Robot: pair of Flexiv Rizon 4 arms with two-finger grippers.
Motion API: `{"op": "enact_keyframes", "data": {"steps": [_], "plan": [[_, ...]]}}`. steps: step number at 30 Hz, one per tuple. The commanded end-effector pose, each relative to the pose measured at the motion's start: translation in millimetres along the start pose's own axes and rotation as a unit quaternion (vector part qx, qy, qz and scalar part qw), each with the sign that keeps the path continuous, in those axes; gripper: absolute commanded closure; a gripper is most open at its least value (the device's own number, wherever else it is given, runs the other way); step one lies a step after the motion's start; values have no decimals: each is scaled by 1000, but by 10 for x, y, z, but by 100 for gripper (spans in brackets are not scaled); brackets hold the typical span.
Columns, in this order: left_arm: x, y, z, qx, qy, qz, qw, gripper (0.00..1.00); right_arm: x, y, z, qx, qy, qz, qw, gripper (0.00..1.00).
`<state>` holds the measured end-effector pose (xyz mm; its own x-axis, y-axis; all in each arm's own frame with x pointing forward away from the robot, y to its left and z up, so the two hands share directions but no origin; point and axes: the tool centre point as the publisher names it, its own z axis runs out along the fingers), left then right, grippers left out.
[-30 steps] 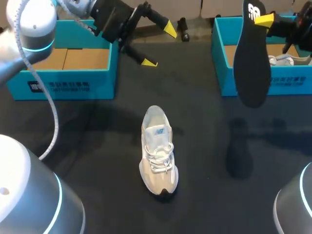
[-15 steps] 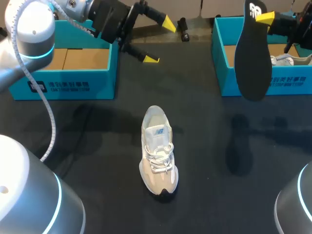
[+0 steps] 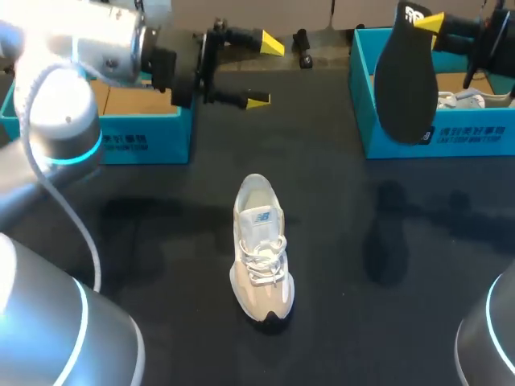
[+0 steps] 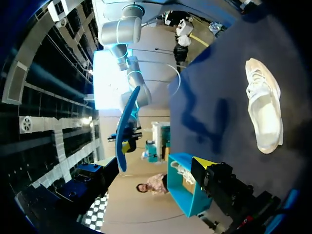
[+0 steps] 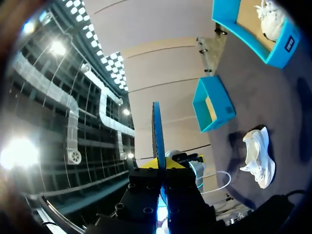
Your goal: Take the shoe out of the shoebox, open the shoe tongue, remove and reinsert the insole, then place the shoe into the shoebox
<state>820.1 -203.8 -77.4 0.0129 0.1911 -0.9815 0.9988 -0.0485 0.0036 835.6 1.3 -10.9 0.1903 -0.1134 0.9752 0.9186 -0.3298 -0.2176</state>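
A pale beige shoe (image 3: pixel 261 249) lies mid-table, toe toward the front edge, its mouth gaping. My right gripper (image 3: pixel 434 22) is high at the back right, shut on the heel end of a black insole (image 3: pixel 406 80) that hangs down in front of the right shoebox (image 3: pixel 467 133). The right wrist view shows the insole (image 5: pixel 157 131) edge-on, pinched between the yellow tips, with the shoe (image 5: pixel 258 156) far below. At the back, left of centre, my left gripper (image 3: pixel 265 72) is open and empty, well above and behind the shoe (image 4: pixel 265 114).
The teal right shoebox holds a second white shoe (image 3: pixel 463 100). A teal left shoebox (image 3: pixel 121 141) with a bare cardboard floor stands at the back left, under my left arm. The dark cloth around the shoe is bare.
My left gripper has turned, fingers now pointing sideways. The insole has swung left and tilted in the right gripper. The shoe has not moved.
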Motion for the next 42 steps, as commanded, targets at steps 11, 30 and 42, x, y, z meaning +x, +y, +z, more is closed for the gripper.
{"op": "enact_keyframes", "data": {"steps": [11,30,42], "plan": [[-67,-85,16,-34,-52,45,997,0,-67,435,279,33,-88,79,992,100],[-238,-76,326,-34,-91,44,994,0,-206,729,751,51,-118,101,986,100],[-311,7,530,-37,-107,58,992,0,-290,691,1021,71,-132,112,982,100]]}}
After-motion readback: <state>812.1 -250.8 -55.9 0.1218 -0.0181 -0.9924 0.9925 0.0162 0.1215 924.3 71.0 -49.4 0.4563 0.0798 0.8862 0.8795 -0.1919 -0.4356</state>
